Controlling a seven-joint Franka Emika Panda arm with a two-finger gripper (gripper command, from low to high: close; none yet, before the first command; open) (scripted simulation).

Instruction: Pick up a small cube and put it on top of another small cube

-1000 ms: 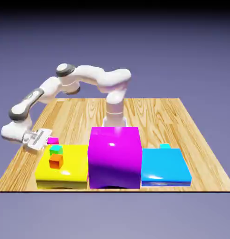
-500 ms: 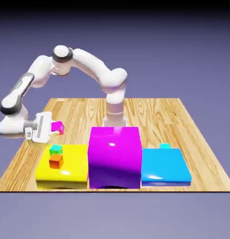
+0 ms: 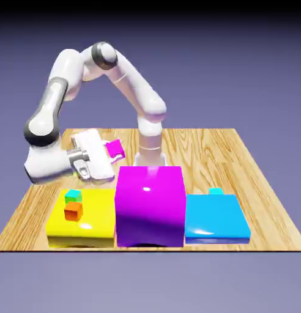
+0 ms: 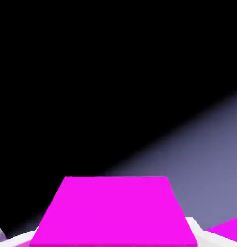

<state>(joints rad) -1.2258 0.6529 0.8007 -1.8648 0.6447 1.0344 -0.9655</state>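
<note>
Three big blocks stand in a row along the near side of the wooden table (image 3: 199,150): a flat yellow slab (image 3: 98,214) towards the exterior view's left, a tall magenta-purple block (image 3: 150,205) in the middle, and a flat cyan-blue slab (image 3: 216,217) towards the exterior view's right. The white arm (image 3: 52,107) bends over on the exterior view's left, and its claw (image 3: 114,150) is turned sideways, pointing towards the exterior view's right. It pinches the small magenta cube (image 3: 115,148), which is tilted and held above the table, well apart from the small cyan-blue cube (image 3: 216,191). That second cube shows only in part at the far edge of the cyan-blue slab; whether it touches the slab cannot be told.

Two other small cubes sit on the yellow slab, a teal-green cube (image 3: 73,196) behind an orange cube (image 3: 73,211). In the hand view, the held cube fills the bottom middle, with pale parts of the claw on both sides. A further magenta patch (image 4: 230,229) shows at the lower right corner, and behind lie black and blue-violet backdrop.
</note>
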